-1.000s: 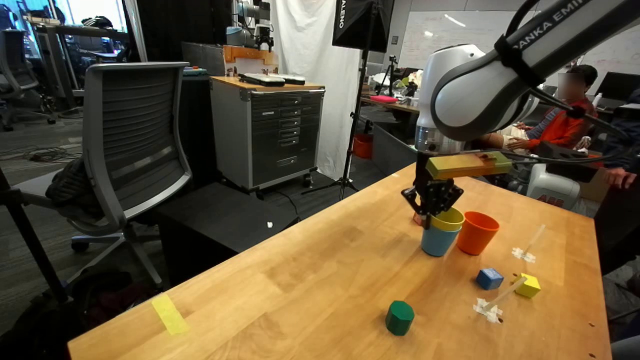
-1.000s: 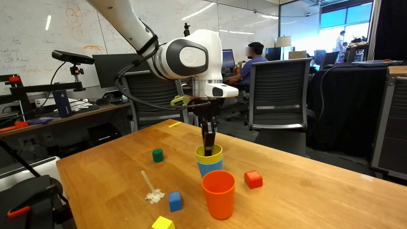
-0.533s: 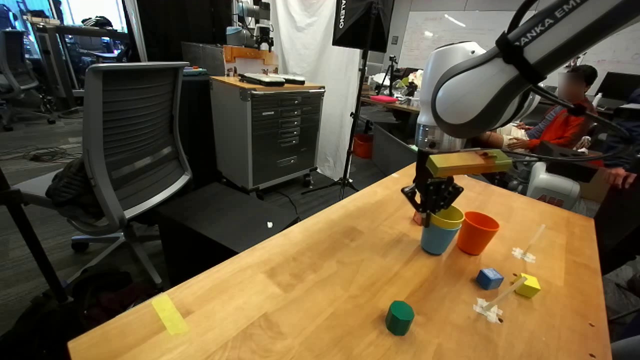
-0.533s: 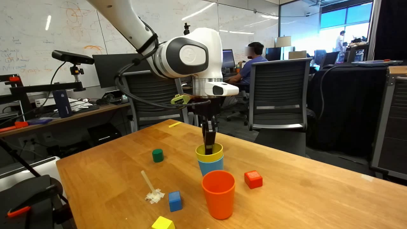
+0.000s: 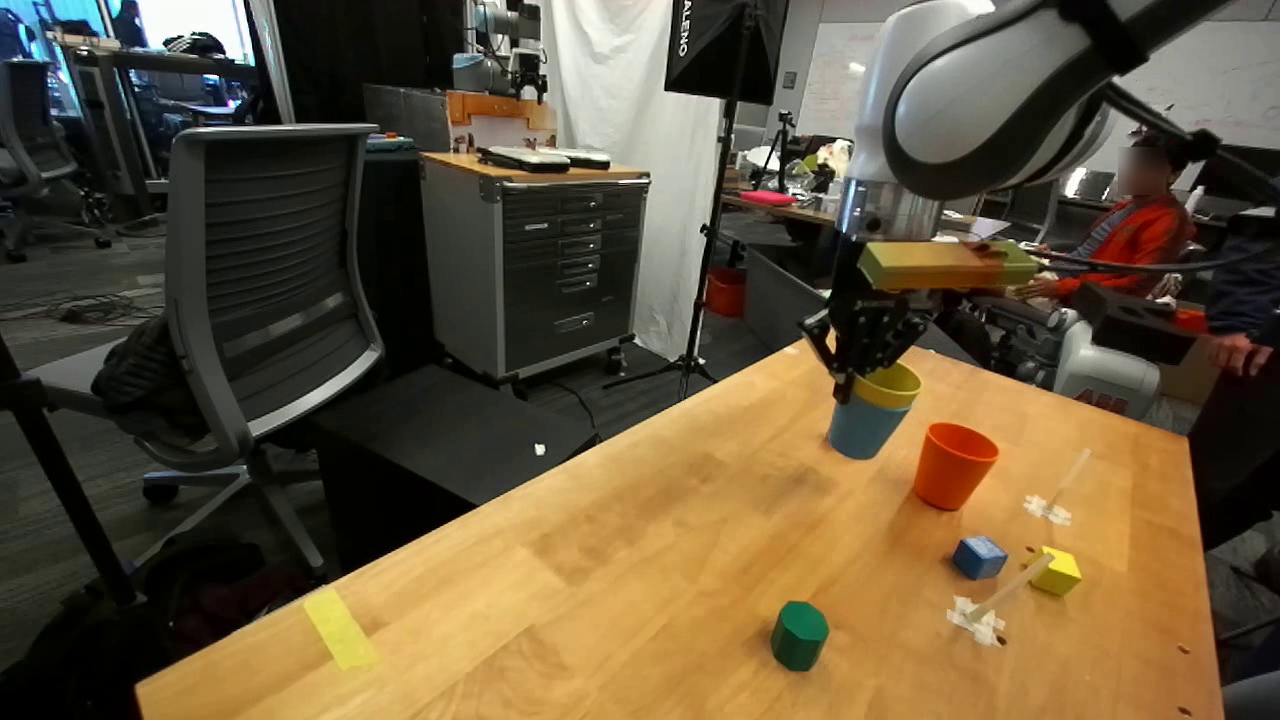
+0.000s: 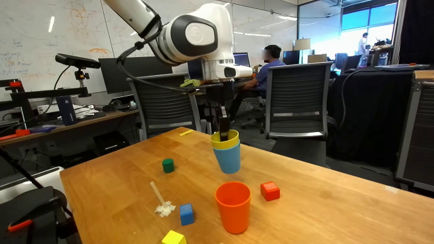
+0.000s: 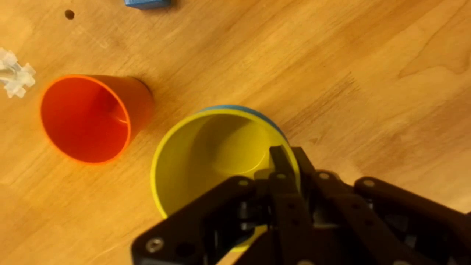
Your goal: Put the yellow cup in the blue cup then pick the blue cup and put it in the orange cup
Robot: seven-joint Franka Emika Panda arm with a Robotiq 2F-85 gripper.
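Wrist view: fingers (image 7: 279,162) gripping yellow cup (image 7: 224,156) by rim, centre; orange cup (image 7: 94,119) left | both exterior views: blue cup (image 6: 228,159) around yellow cup, seemingly airborne | presumably so one grip carries both

Yellow cup (image 6: 225,145) inside blue cup (image 6: 229,159), aloft near upright orange cup (image 6: 233,212).

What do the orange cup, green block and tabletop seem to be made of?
Orange cup: probably plastic, smooth with a slight sheen; thin even-coloured wall, small highlight inside.
Green block: perhaps painted wood, fairly matte; even colour, no grain visible, so possibly plastic.
Tabletop: wood, as its grain shows; finish looks smooth, perhaps satin.
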